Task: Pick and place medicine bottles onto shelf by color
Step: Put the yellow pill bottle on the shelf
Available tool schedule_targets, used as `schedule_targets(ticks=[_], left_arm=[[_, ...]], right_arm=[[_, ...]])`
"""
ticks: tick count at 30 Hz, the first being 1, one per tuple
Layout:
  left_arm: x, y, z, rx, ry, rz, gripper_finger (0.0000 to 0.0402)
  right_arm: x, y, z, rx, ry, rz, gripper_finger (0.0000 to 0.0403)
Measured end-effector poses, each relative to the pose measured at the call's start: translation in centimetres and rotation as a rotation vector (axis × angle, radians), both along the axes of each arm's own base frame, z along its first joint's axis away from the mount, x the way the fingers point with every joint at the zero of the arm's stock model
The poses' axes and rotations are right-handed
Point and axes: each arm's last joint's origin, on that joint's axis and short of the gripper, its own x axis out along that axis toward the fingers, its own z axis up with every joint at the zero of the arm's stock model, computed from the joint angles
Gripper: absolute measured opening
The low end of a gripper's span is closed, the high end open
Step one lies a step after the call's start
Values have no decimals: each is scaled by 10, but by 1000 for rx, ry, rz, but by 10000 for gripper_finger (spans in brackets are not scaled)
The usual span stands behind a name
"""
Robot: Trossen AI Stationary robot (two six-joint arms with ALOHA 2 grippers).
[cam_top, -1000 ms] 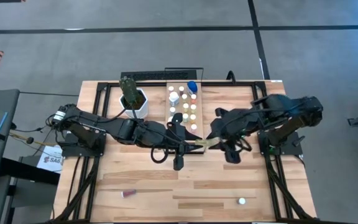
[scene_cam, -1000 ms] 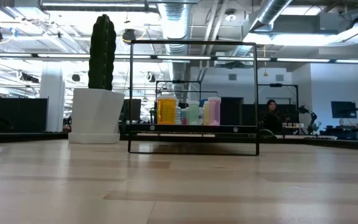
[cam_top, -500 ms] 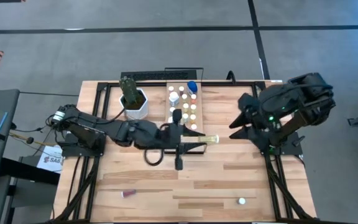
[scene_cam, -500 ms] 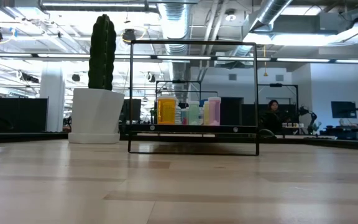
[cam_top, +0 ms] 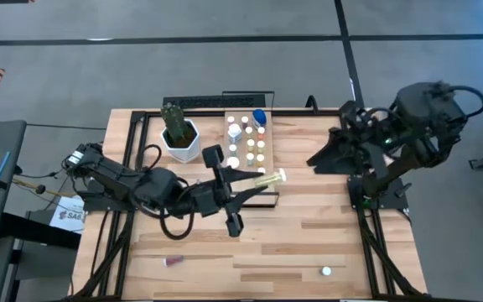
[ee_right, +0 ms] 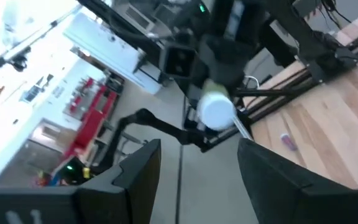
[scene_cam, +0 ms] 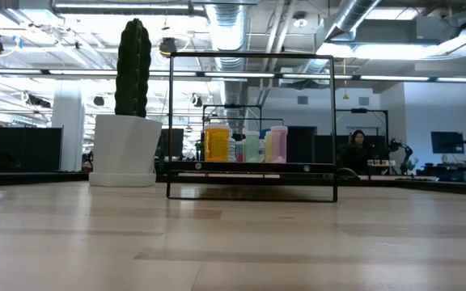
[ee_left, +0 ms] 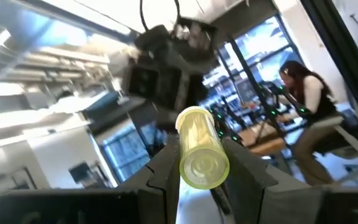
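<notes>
Handover unfinished: a pale yellow-green medicine bottle (cam_top: pixel 268 178) is held by the left gripper (cam_top: pixel 254 181) above the table.

The bottle is clamped lying sideways between the left gripper's closed fingers (ee_left: pixel 166 171), just in front of the shelf (cam_top: pixel 271 143), where about 12 capped bottles (cam_top: pixel 248 143) are already stood in rows beside a larger blue one (cam_top: pixel 259 116). The right gripper (ee_right: pixel 197 180) is drawn back near the table's right edge, its fingers spread wide and nothing held. 2 more bottles are seen lying near the front edge of the table, a reddish one (cam_top: pixel 172 261) and a white one (cam_top: pixel 326 271). The placing step appears not to have begun; next, the right gripper would probably need to come back and grasp the bottle held by the left.
</notes>
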Motion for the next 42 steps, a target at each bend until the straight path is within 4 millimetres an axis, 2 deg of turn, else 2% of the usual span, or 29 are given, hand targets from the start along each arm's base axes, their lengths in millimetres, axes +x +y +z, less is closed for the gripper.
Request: schedule_targets(ticks=[7, 14, 20, 28, 34, 38, 42], left_arm=[[-5, -9, 3, 40, -22, -16, 86], [-6, -12, 1, 32, -4, -10, 86], [-6, -13, 0, 24, 8, 6, 86], [-6, -13, 0, 13, 10, 25, 86], [-7, -12, 0, 8, 6, 25, 86], [-7, -12, 1, 6, 2, 24, 86], [-7, -12, 1, 6, -2, 21, 86]], right_arm=[[29, 2, -11, -9, 51, 27, 236], [54, -1, -13, 15, 18, 71, 236], [76, 4, -16, 34, -21, 140, 236], [86, 7, -21, 21, -15, 162, 235], [85, 7, -20, 21, -23, 162, 228], [85, 7, -20, 19, -24, 162, 196], [85, 6, -20, 19, -20, 161, 145]])
